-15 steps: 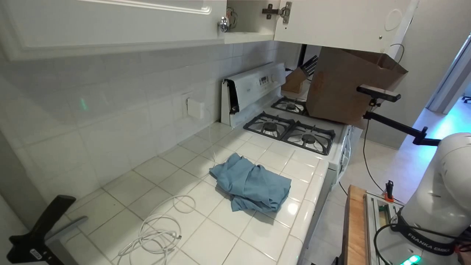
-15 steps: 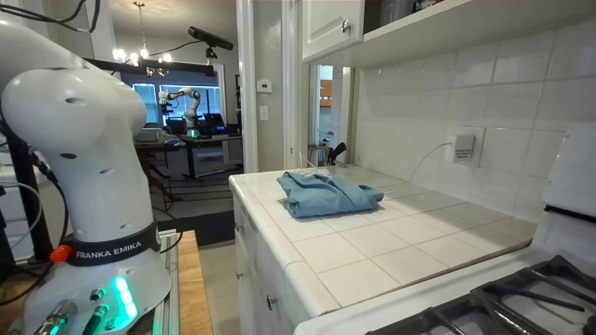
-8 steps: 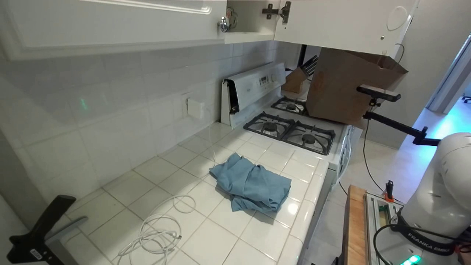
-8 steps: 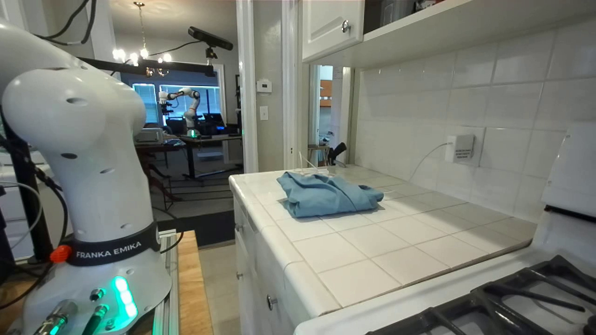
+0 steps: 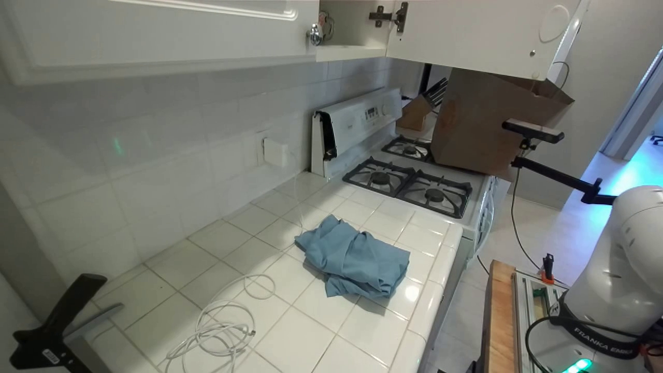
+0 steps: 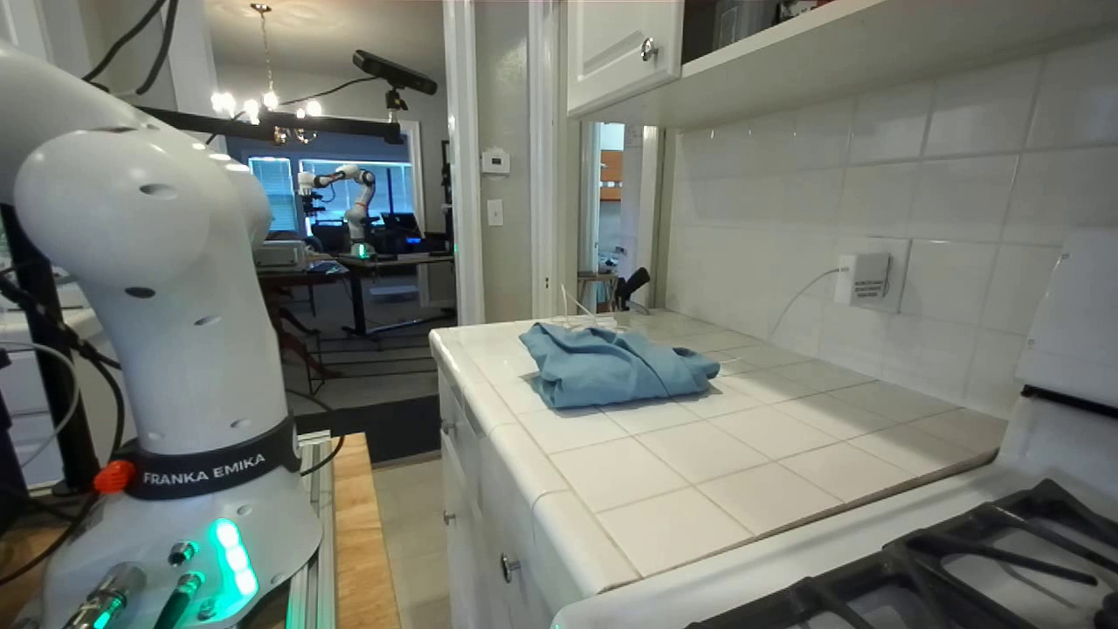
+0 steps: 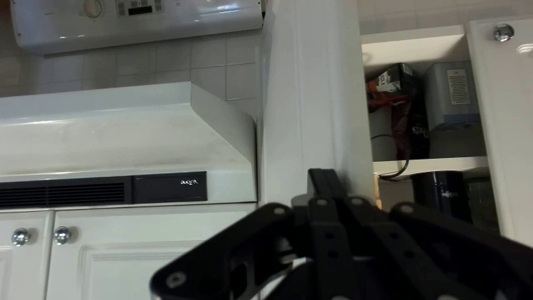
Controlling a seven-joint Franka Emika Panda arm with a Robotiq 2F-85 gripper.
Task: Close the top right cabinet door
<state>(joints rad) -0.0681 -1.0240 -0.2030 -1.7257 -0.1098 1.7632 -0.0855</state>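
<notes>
Nearest in the wrist view, the gripper (image 7: 323, 171) had its fingers (image 7: 315, 181) pressed together with no object between them, tips at the top right cabinet door (image 7: 306, 96), though whether they touched it could not be told. That door stood wide open, swung out on its hinge (image 5: 401, 18) in an exterior view, so most of the closing seemed left to do. Farther back, the shelf (image 7: 441, 165) lay exposed beside the matching door (image 7: 512, 125).
</notes>
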